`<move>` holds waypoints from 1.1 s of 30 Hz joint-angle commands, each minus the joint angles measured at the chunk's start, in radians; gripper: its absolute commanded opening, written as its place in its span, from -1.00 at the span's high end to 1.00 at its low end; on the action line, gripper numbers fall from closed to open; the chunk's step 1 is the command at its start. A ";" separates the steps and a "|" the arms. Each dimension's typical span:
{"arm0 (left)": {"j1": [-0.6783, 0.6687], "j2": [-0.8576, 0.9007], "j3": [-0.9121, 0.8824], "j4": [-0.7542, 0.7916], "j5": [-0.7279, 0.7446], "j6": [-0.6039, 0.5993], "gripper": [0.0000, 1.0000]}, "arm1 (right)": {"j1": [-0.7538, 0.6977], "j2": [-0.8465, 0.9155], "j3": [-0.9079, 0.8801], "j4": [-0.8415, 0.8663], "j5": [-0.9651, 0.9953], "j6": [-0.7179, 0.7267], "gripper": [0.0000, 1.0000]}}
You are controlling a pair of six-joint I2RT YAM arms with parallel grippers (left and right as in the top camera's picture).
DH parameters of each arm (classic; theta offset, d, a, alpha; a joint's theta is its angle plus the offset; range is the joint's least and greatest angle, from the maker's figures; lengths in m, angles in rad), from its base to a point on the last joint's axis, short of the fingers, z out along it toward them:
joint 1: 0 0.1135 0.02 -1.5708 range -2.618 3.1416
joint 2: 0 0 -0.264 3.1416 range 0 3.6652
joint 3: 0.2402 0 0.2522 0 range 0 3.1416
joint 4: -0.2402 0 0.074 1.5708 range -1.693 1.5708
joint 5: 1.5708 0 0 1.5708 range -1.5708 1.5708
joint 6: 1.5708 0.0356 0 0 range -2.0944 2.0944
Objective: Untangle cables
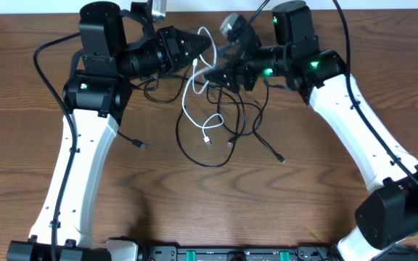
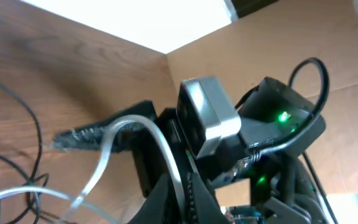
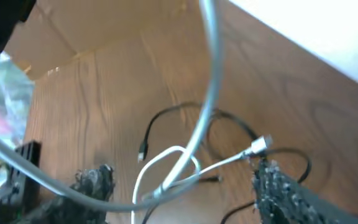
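White cable (image 2: 160,140) in left gripper (image 1: 207,45), right gripper (image 3: 185,182) opposite

White cable (image 1: 183,109): thin, the shorter one. Top end is raised near the far side of the worktop. It runs down toward centre, curls into a small loop, and the plug lies flat just below. Black cable (image 1: 267,147): thin and longer, in loose overlapping loops at centre, crossing the white one. One plug end trails out right.
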 commanded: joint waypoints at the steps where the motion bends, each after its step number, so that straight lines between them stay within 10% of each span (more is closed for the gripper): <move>1: -0.001 -0.011 0.023 0.037 0.043 -0.047 0.85 | 0.008 0.032 0.000 0.067 -0.017 0.117 -0.17; 8: -0.001 -0.011 0.023 0.042 0.046 -0.047 0.86 | 0.007 0.037 0.000 0.140 -0.016 0.212 0.70; 16: -0.002 -0.011 0.023 0.055 0.095 -0.100 0.86 | 0.040 0.037 0.000 0.238 0.004 0.286 0.20; 26: -0.002 -0.011 0.023 0.193 0.185 -0.203 0.86 | 0.079 0.037 0.000 0.314 0.099 0.386 0.25; 33: -0.002 -0.011 0.023 0.193 0.183 -0.203 0.85 | 0.076 0.037 0.000 0.328 0.099 0.417 0.98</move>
